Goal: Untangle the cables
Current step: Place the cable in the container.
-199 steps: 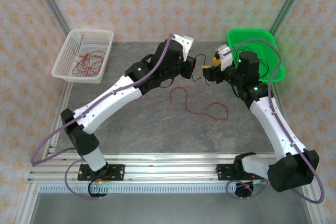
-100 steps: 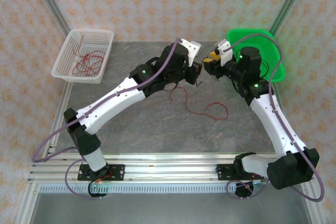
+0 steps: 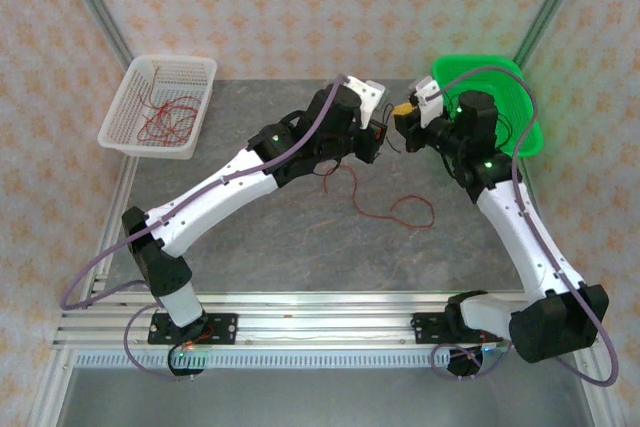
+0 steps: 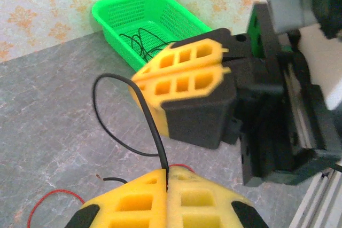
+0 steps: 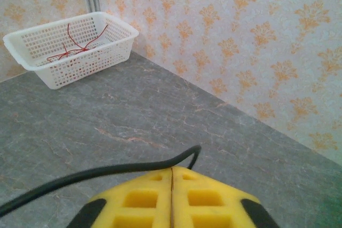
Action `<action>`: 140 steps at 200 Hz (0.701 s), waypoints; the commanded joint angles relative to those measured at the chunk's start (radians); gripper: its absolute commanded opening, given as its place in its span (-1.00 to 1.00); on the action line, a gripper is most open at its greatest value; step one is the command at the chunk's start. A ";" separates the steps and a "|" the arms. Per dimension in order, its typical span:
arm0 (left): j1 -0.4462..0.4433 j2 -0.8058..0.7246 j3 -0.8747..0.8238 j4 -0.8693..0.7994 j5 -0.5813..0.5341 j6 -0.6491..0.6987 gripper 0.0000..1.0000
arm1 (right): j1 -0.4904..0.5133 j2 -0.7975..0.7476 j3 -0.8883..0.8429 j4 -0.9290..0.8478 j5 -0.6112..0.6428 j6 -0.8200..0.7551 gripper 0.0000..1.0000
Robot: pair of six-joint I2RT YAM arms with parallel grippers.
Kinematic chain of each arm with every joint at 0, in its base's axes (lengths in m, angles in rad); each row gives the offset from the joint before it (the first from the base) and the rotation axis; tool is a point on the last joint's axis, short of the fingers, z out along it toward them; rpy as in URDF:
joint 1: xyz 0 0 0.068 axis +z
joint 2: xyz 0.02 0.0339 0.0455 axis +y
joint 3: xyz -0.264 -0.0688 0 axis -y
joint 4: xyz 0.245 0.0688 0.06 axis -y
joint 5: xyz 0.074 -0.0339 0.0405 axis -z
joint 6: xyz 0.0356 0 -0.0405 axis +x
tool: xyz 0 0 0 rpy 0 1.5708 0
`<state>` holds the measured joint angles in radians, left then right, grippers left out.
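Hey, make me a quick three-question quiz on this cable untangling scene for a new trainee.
1. True or false: the cables in the green basket are red.
2. What colour are the wires in the white basket? A) black B) red C) blue
3. Fill in: the left fingers are shut on one thin cable; its colour is ____.

Key: 1 false; 2 B; 3 black.
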<state>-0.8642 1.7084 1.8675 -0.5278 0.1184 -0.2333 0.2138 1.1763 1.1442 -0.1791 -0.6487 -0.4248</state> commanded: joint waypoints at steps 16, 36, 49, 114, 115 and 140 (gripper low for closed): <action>-0.007 -0.049 0.019 0.005 -0.099 0.022 -1.00 | 0.004 -0.078 -0.006 -0.001 0.105 0.313 -0.34; -0.007 -0.042 0.015 0.009 -0.163 0.035 -1.00 | 0.004 -0.102 0.019 -0.040 0.152 0.592 -0.16; -0.007 -0.031 0.011 0.020 -0.196 0.043 -1.00 | 0.003 -0.112 0.021 -0.053 0.159 0.798 -0.07; -0.009 -0.028 -0.073 0.141 -0.117 0.072 -1.00 | 0.005 -0.136 -0.203 0.358 -0.042 1.424 0.11; -0.009 -0.027 -0.074 0.141 -0.115 0.073 -1.00 | 0.005 -0.136 -0.202 0.360 -0.042 1.426 0.11; -0.013 -0.030 -0.086 0.128 -0.098 0.094 -1.00 | 0.005 -0.140 -0.213 0.408 -0.036 1.501 0.17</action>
<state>-0.8646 1.7077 1.7947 -0.4347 -0.0090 -0.1768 0.2153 1.0561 0.9306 0.0792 -0.6582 0.9047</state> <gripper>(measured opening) 0.045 0.571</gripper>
